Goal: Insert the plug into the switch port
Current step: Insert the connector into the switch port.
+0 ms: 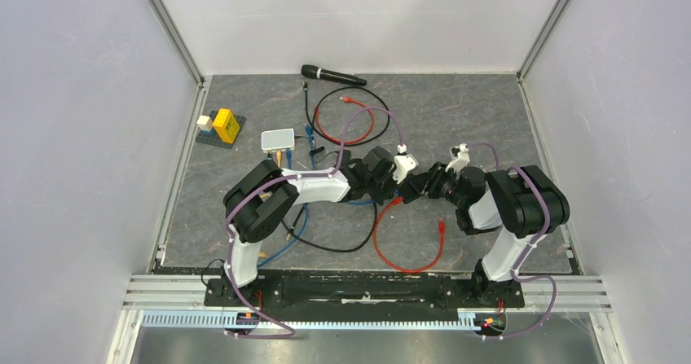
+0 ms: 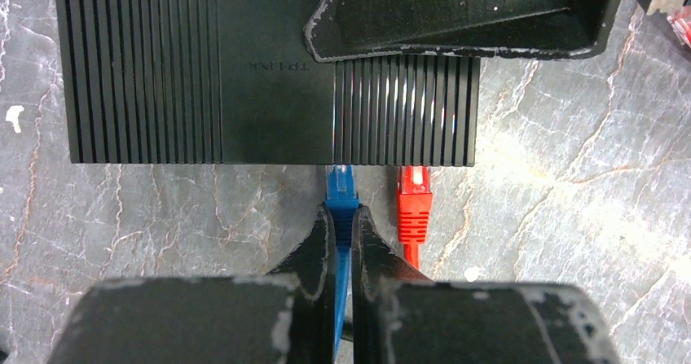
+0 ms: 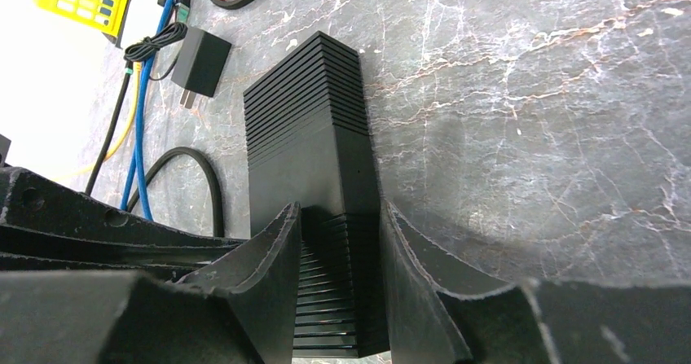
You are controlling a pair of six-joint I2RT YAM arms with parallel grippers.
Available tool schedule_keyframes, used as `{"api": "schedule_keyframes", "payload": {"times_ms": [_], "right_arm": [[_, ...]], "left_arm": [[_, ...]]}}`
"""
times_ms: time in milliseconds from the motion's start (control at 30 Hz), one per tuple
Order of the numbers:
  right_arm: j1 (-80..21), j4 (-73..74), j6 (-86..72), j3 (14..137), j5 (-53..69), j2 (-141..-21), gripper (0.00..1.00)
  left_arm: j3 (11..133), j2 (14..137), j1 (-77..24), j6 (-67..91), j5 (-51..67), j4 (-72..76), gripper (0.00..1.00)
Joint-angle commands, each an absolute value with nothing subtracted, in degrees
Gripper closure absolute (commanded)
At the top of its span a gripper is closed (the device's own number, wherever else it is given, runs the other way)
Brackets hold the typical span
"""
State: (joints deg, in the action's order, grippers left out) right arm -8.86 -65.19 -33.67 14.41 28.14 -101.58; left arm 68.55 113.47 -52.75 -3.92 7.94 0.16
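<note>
Item: black switch box, flat and ribbed, with a smooth lettered band across the middle, lying on the dark marbled counter. Left wrist view: the blue plug stands at the switch port in the box's near long edge, its front end meeting that edge; whether it is fully seated cannot be told. The left hand is narrow, pinching the blue plug's rear boot and cable between its two fingers. A red plug sits in the same edge just beside the blue one, ungripped. One finger of the right hand lies across the box's far right corner. Right wrist view: the box is seen end-on, running away from the camera. The right hand is part-way apart and closed on the box, one finger on each side. This view shows the following beyond the box: a small black power adapter, a blue cable, a looped black cable and a yellow block. Neither plug appears here. Top view: both hands meet at mid-counter and partly hide the box and plugs. This view shows a microphone at the far edge and a pale rounded box at the left with cables at its near edge. It also shows a red cable looping on the near side.
</note>
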Motion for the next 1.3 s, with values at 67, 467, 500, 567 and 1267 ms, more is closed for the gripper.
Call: {"api": "schedule_keyframes", "payload": {"times_ms": [67,467,500,567,1267], "right_arm": [[-19.37,-44.38,-40.25,7.68,53.43,-105.94,0.65],[-21.01,-45.92,-40.82,8.0,53.31,-108.06,0.66],[-21.01,-46.57,-41.63,7.83,53.35,-108.02,0.65],[-21.09,-47.78,-42.71,7.67,53.44,-107.75,0.66],[-22.49,-56.34,-48.71,5.69,53.17,-108.98,0.67]], "left_arm": [[76.07,116.92,-56.55,2.85,10.49,32.98,0.98],[82.76,117.07,-60.52,-15.83,8.62,22.64,0.98],[82.09,116.42,-59.5,-11.09,10.92,25.34,0.98],[80.63,115.39,-57.5,-2.03,15.14,31.77,0.98],[81.36,118.73,-56.31,6.83,17.98,40.72,0.98]]}}
